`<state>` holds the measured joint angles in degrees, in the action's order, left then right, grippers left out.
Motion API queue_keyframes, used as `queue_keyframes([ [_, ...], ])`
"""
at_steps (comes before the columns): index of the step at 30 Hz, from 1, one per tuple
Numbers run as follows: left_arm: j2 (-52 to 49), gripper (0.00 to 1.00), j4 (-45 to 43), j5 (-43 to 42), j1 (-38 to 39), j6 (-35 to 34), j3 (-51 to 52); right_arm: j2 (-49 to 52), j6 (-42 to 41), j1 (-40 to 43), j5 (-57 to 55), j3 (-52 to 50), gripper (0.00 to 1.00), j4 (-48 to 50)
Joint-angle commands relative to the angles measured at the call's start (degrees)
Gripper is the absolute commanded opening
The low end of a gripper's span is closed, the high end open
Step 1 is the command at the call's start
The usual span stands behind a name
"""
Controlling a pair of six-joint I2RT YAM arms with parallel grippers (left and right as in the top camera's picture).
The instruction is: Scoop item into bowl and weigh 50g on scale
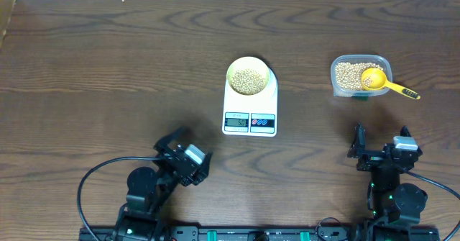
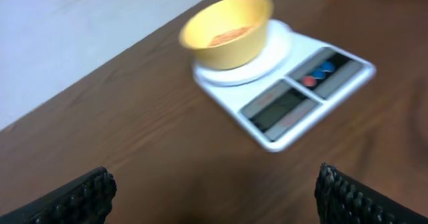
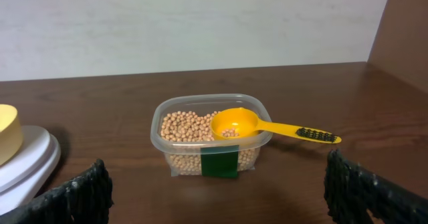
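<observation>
Overhead: bowl (image 1: pixel 249 76) of soybeans (image 1: pixel 249 82) sits on scale (image 1: pixel 250 119) at centre, left gripper (image 2: pixel 210 190) at 7 o'clock and right gripper (image 3: pixel 217 184) at 5 o'clock both wide open and empty, and adding more from tub (image 1: pixel 336 80) at 2 o'clock could overshoot the target weight.

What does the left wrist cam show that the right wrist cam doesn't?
Left wrist only: the grey display and round buttons of the white digital kitchen scale, plus tan beans inside the small yellow bowl on it. Right wrist only: a clear plastic tub of tan beans with a yellow long-handled scoop resting in it. Both: dark wooden table, pale wall, and the scale and bowl, though the right wrist catches only their edges.
</observation>
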<state>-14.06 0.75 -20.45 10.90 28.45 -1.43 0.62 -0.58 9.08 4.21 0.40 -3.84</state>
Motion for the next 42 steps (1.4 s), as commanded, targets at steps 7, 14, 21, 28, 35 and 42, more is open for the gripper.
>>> queue_keyframes([
  [7,11.5,0.98,2.0,3.2,-6.8,-11.8,1.2,-0.3,0.4,-0.5,-0.2,-0.1,0.99,-0.2],
  [14,14.0,0.98,1.8,3.2,-9.3,-16.8,1.2,-0.3,0.4,-0.5,-0.2,-0.1,0.99,-0.2],
  [21,14.0,0.98,1.8,3.2,-10.4,-16.7,1.2,-0.3,0.4,-0.5,-0.2,-0.1,0.99,-0.2],
  [28,14.0,0.98,1.8,3.2,-10.3,-16.7,1.2,-0.3,0.4,-0.5,-0.2,-0.1,0.99,-0.2],
  [35,13.7,0.98,1.8,3.2,-10.3,-16.7,1.2,-0.3,0.4,-0.5,-0.2,-0.1,0.99,-0.2],
  [42,13.7,0.98,1.8,3.2,-10.3,-16.7,1.2,-0.3,0.4,-0.5,-0.2,-0.1,0.99,-0.2],
])
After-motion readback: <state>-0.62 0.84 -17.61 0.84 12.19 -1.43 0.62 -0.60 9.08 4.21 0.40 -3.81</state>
